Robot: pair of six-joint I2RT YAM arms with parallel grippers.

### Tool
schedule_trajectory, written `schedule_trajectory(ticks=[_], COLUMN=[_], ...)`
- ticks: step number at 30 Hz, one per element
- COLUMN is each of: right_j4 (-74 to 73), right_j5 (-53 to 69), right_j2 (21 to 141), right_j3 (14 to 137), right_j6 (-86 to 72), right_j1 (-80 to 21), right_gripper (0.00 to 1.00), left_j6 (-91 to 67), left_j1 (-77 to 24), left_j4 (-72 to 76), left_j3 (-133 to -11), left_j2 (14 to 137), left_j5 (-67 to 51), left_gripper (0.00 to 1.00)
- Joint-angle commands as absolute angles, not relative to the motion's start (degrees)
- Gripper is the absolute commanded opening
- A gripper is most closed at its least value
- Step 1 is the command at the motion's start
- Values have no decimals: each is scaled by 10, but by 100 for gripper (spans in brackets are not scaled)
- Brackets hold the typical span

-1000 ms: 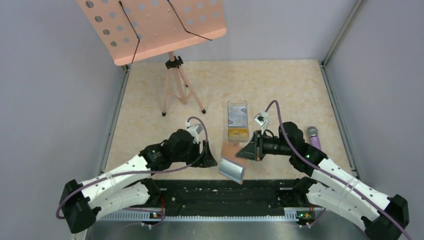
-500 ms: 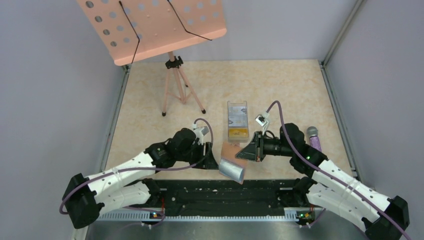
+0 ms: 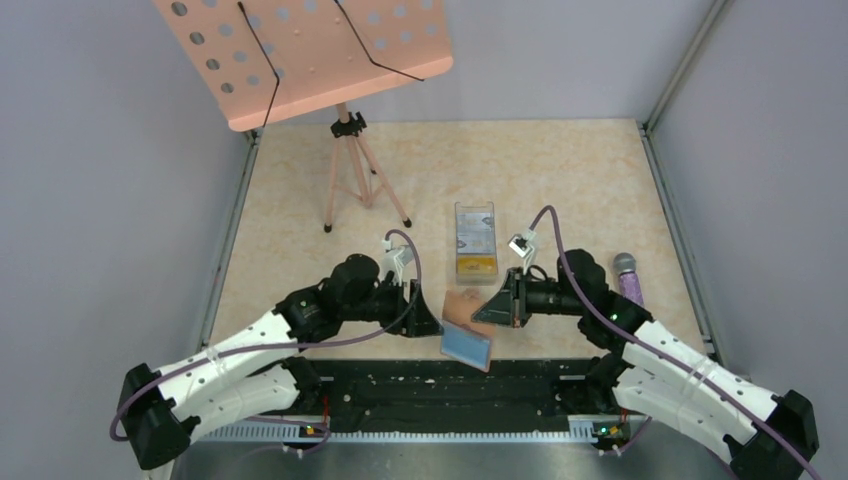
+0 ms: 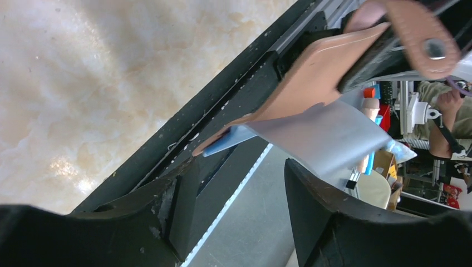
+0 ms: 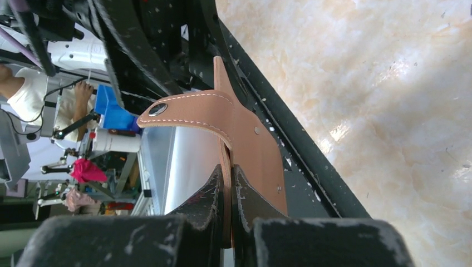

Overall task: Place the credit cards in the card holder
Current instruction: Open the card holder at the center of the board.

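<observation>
The brown card holder (image 3: 458, 304) hangs above the table's near edge, and my right gripper (image 3: 484, 308) is shut on its edge. In the right wrist view the fingers (image 5: 214, 192) pinch the leather (image 5: 253, 142), with the snap tab (image 5: 183, 108) curling left. Its bluish inner flap (image 3: 467, 346) hangs toward the front. My left gripper (image 3: 430, 324) is open just left of the holder. In the left wrist view the flap (image 4: 328, 133) lies just beyond the fingertips (image 4: 179, 192), with nothing between them. The credit cards (image 3: 476, 262), yellow-orange and pale, lie in a clear box (image 3: 475, 215).
A pink perforated music stand (image 3: 300, 55) on a tripod (image 3: 350, 170) stands at the back left. A purple microphone-like object (image 3: 627, 272) lies by the right arm. A black rail (image 3: 450, 385) runs along the near edge, and grey walls enclose the table.
My left gripper has moved a little right, toward the holder, and its jaws have narrowed somewhat. The holder's bluish flap has swung and now shows blue rather than silvery. The right gripper keeps its hold.
</observation>
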State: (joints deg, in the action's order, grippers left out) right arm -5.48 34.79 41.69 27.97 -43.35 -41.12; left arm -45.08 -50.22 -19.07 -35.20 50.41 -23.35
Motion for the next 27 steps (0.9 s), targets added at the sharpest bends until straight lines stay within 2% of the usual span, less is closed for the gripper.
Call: schedule_trajectory(ticks=[1, 10, 14, 23, 27], right_j4=[-5, 141, 177, 177, 180], right_j5=[380, 435, 442, 444, 434], right_j2=[411, 404, 398, 404, 408], right_j3=[275, 223, 211, 213, 211], right_j6=[-448, -533, -552, -563, -575], right_j1=[-407, -407, -407, -407, -407], right_gripper=[0, 0, 0, 0, 0], left_j6=[-439, -424, -432, -487, -496], left_j1=[-501, -500, -500, -500, -500], left_j4=[-131, -25, 40, 191, 195], left_j3=[-367, -336, -308, -268, -268], left_j2=[481, 494, 502, 518, 522], left_j5=[-240, -283, -321, -402, -417], left_gripper=[65, 77, 77, 69, 55])
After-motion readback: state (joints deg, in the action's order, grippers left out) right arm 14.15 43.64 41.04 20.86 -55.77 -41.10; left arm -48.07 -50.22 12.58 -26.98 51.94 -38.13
